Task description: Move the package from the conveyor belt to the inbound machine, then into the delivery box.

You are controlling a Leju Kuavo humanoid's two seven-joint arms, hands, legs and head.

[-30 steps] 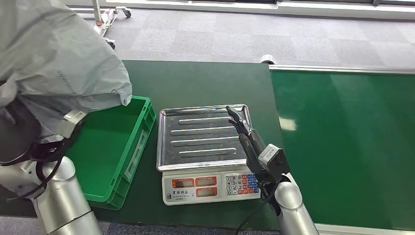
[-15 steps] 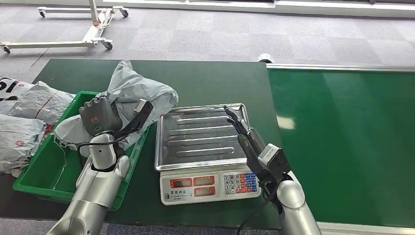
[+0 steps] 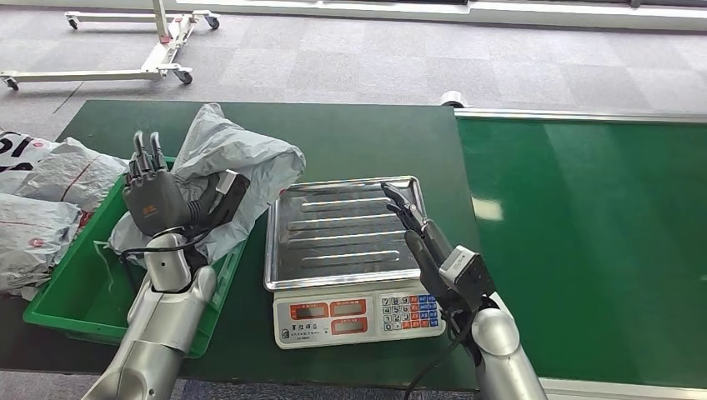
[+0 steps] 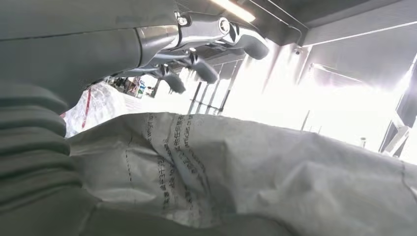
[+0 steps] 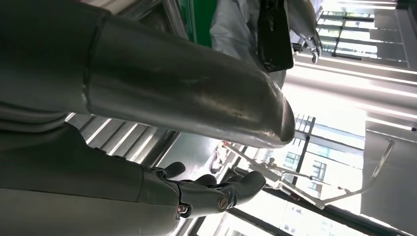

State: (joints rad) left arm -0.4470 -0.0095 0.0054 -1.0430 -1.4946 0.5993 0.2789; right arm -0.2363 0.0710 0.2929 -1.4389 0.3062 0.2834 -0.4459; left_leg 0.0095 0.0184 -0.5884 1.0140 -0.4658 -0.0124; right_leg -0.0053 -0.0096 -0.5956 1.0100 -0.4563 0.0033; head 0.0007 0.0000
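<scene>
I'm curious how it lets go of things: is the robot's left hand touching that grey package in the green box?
Cannot tell. In the head view the left hand stands open, fingers up, directly in front of the grey package; no gap or contact shows plainly.

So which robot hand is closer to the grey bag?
The left hand is right beside the grey bag, fingers spread, in the green bin. The right hand is over the scale's tray.
</scene>
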